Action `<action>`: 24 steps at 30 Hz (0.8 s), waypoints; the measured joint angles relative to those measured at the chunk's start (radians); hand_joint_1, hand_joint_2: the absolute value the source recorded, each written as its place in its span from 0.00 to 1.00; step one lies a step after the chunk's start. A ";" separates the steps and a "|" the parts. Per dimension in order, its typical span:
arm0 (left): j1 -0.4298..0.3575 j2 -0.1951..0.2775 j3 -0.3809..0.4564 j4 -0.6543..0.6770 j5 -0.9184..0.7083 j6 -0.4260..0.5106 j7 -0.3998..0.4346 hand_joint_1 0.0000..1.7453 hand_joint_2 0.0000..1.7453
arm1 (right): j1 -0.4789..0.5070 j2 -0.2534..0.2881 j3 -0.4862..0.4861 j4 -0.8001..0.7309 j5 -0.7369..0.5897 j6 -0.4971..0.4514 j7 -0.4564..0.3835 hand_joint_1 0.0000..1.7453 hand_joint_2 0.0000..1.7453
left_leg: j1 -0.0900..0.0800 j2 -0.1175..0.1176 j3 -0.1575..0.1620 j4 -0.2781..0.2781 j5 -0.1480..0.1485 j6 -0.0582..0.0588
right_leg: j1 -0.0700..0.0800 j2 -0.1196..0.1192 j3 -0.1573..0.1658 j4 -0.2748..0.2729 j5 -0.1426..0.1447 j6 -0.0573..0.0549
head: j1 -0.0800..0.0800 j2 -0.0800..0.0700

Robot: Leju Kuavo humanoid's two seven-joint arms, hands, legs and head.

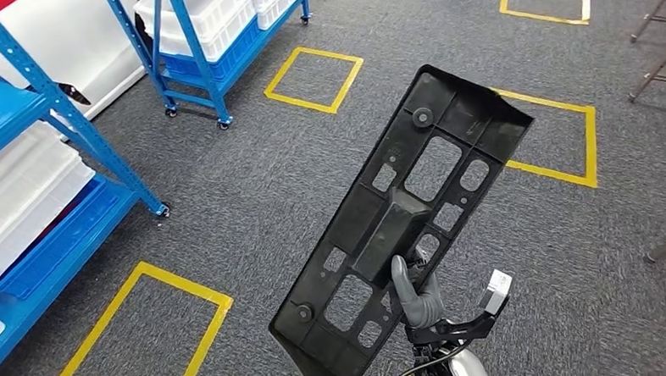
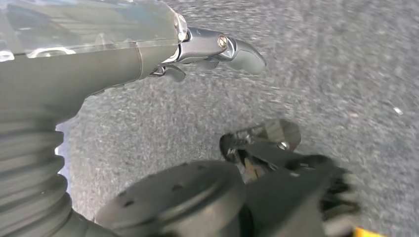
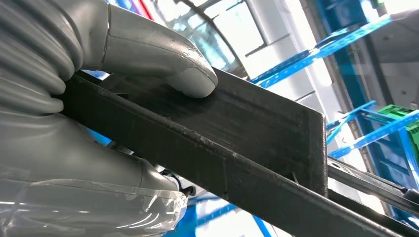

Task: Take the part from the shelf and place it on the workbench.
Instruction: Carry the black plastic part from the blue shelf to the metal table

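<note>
Head view: blue racks stand at the left, the near rack [image 1: 53, 158] holding white bins [image 1: 25, 197] on a blue tray, and a second rack [image 1: 196, 50] farther back also carries white bins. Both stand on castors on grey carpet [image 1: 254, 200]. Yellow tape squares [image 1: 312, 79] mark the floor ahead, to the right and at the lower left. Thin metal legs [image 1: 659, 55] of some frame stand at the right edge. None of these touches the part. The part [image 1: 407, 219], a long flat black plastic panel with rectangular cut-outs and a raised rib along its middle, is held in the air over the carpet, well apart from the racks. Its long axis runs diagonally, from low and near at the left up and away to the right; the ribbed, cut-out face looks toward the camera. The right hand [image 1: 419, 299] grips it near the lower edge, thumb laid up on the facing side.

Left wrist view: the left hand [image 2: 207, 52] hangs over blurred carpet with nothing in it. One grey fingertip sticks out and a darker one curls beneath; the hand is spread open.

Right wrist view: the thumb [image 3: 163, 59] presses flat on the panel's dark face, with the palm beneath, so the part [image 3: 237, 138] is pinched between them. Its edge runs off diagonally, with blue rack beams [image 3: 316, 54] blurred behind.
</note>
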 joint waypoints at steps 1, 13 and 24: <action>0.001 -0.004 0.000 0.000 0.002 0.001 -0.012 0.00 1.00 | -0.002 0.000 0.001 0.000 0.005 0.001 0.000 1.00 1.00 | -0.001 -0.026 0.026 -0.059 0.023 0.005 | -0.002 0.012 -0.002 0.000 0.002 0.003 | 0.000 0.000; -0.009 -0.046 0.016 0.001 0.017 -0.028 -0.031 0.00 1.00 | -0.023 -0.013 0.031 0.000 0.042 -0.047 0.022 1.00 1.00 | -0.004 0.077 0.063 -0.165 0.056 0.031 | -0.017 -0.077 -0.121 0.230 -0.092 0.062 | 0.002 0.000; -0.005 -0.055 0.036 0.001 0.017 -0.024 0.005 0.00 1.00 | -0.044 -0.021 0.055 0.015 0.012 -0.061 0.031 1.00 1.00 | 0.003 0.066 0.009 0.005 -0.069 -0.020 | -0.014 -0.086 -0.001 -0.003 -0.010 0.020 | 0.001 0.000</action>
